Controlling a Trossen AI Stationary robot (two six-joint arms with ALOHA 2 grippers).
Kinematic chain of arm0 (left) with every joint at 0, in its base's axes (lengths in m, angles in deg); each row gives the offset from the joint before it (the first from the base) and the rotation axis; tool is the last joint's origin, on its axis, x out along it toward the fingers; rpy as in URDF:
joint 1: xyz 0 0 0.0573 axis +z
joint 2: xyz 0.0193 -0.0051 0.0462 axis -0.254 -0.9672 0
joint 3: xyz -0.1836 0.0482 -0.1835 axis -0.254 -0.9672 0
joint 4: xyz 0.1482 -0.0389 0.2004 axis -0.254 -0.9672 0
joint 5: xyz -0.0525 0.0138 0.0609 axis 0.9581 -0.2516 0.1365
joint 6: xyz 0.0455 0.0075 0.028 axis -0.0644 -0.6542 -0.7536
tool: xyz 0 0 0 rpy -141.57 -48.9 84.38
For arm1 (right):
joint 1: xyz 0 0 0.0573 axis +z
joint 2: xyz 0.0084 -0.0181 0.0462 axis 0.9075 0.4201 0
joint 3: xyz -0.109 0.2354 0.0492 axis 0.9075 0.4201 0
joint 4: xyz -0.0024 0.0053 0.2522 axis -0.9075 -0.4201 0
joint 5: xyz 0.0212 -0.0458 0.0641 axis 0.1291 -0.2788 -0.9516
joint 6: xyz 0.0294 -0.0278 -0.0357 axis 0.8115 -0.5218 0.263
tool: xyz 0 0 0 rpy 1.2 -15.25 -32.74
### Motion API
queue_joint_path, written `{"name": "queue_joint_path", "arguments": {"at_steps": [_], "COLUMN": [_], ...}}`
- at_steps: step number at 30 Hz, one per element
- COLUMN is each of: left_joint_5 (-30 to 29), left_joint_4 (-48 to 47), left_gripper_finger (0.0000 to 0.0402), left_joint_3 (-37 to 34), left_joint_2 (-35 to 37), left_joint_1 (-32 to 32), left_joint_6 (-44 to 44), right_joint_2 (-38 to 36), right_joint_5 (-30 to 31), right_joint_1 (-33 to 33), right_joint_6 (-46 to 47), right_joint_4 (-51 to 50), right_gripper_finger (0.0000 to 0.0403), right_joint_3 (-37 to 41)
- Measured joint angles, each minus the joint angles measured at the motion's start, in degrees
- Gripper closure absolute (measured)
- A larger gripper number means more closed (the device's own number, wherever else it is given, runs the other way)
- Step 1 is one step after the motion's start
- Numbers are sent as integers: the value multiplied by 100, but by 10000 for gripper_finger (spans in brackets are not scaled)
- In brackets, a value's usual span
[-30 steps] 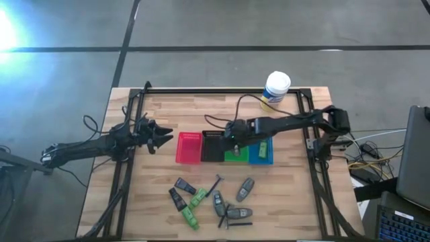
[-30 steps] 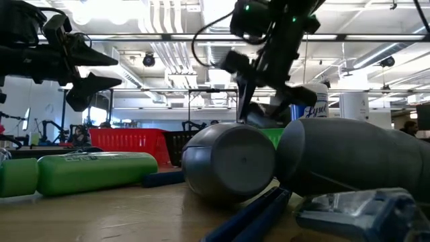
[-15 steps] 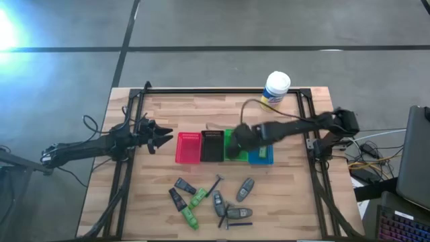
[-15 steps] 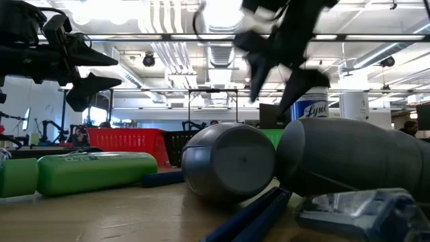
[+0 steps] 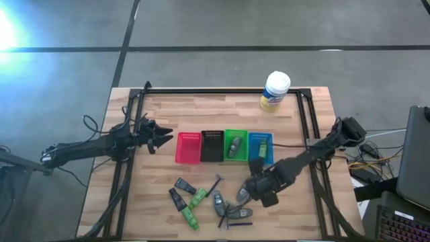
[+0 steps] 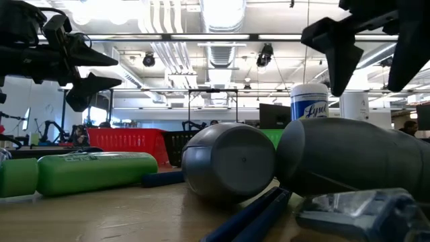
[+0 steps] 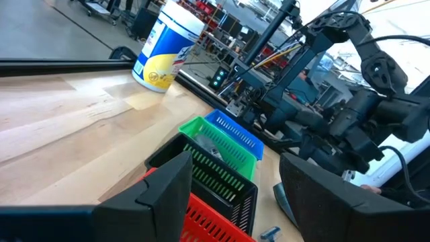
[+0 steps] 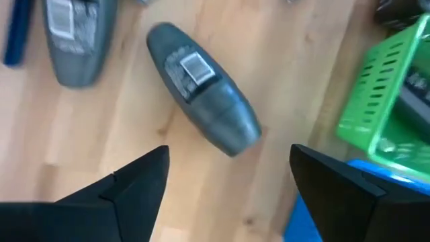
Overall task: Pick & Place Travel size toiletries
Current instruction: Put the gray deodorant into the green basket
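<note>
Grey concrete floor [image 5: 201, 27] with dark seams, glare at left, bright ceiling strip lights [image 6: 222, 13]

Two slim dark arms, black wedge-shaped fingers [image 8: 134, 185], trailing black cables.

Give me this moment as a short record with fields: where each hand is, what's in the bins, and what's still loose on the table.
right hand: open, empty, over a grey oval bottle on the table
left hand: open, waiting beside the red bin
black bin: contents cannot be told
green bin: one grey bottle inside
blue bin: a green item inside
loose items: green tubes, black tubes, more grey bottles, near the table's front edge
canister: upright at the far edge
</note>
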Motion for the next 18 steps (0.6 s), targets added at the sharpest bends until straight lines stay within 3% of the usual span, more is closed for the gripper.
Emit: {"name": "queue_joint_path", "arguments": {"at_steps": [7,10,18], "left_joint_5": [0,0,-7], "left_joint_4": [-19,-29,-82], "left_gripper_finger": [172,172,172], "left_joint_3": [0,0,0], "left_joint_2": [-2,-2,-2], "left_joint_1": [0,0,4], "left_joint_6": [-2,-1,0], "right_joint_2": [118,308,1041], "right_joint_5": [6,-266,-418], "right_joint_1": [18,6,-93], "right_joint_6": [-1866,-2639,-3421], "right_joint_4": [325,516,888], "right_gripper_finger": [95,86,74], "right_joint_3": [114,126,142]}}
